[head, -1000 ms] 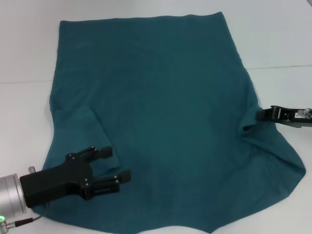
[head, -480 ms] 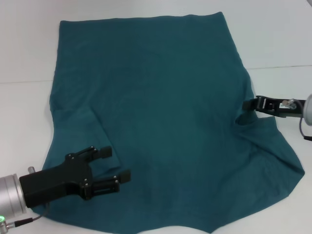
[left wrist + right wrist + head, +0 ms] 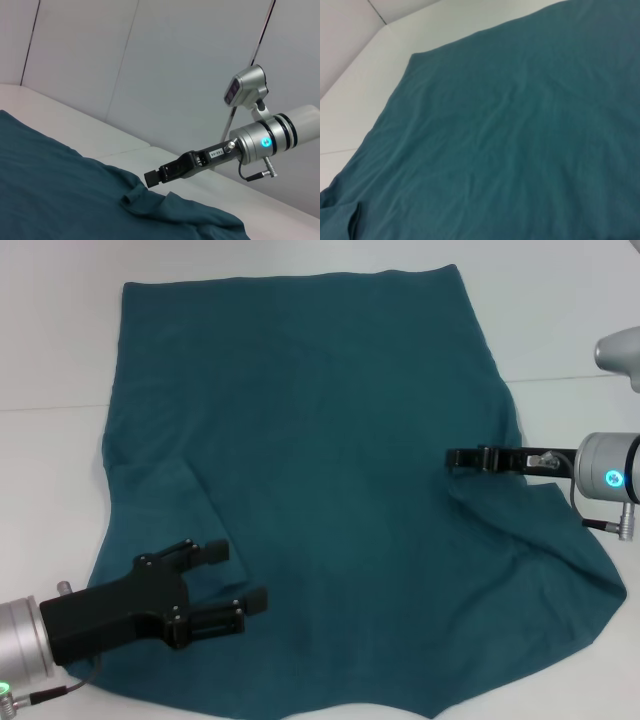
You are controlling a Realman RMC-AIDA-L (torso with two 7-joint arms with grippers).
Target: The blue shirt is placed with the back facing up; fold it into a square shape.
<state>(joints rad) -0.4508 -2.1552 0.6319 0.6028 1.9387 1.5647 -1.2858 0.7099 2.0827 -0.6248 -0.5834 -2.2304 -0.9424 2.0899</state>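
Showing the blue shirt point(image 3: 320, 480) spread plain side up across the white desk point(image 3: 50, 350), hem toward the far edge and sleeves toward the robot. The cloth lies mostly flat, with a diagonal crease at the left sleeve and a bunched ridge at the right one.

The right gripper point(image 3: 462, 457) reaches in low from the right side, its tip at the right sleeve region. In the left wrist view this gripper point(image 3: 152, 177) sits just above a small raised pucker of fabric; its jaws look nearly together, but the actual contact with that fold is hidden, so whether cloth is held cannot be told for certain.

The left gripper point(image 3: 235, 580) hovers over the left sleeve area near the robot, jaws apart and holding nothing. The right wrist view shows only the shirt's broad, lightly wrinkled back.

Judged stage: the first side fold, bringing the right sleeve inward.

Risks from here:
- A shallow pinch may catch only the top layer — the sleeve would then separate and drag instead of folding cleanly.
- Thin cotton may slip out of narrow jaws partway across, leaving a crooked edge.
- Pulling one side with the other unpinned may slide the whole shirt along the smooth desk and skew the later square.
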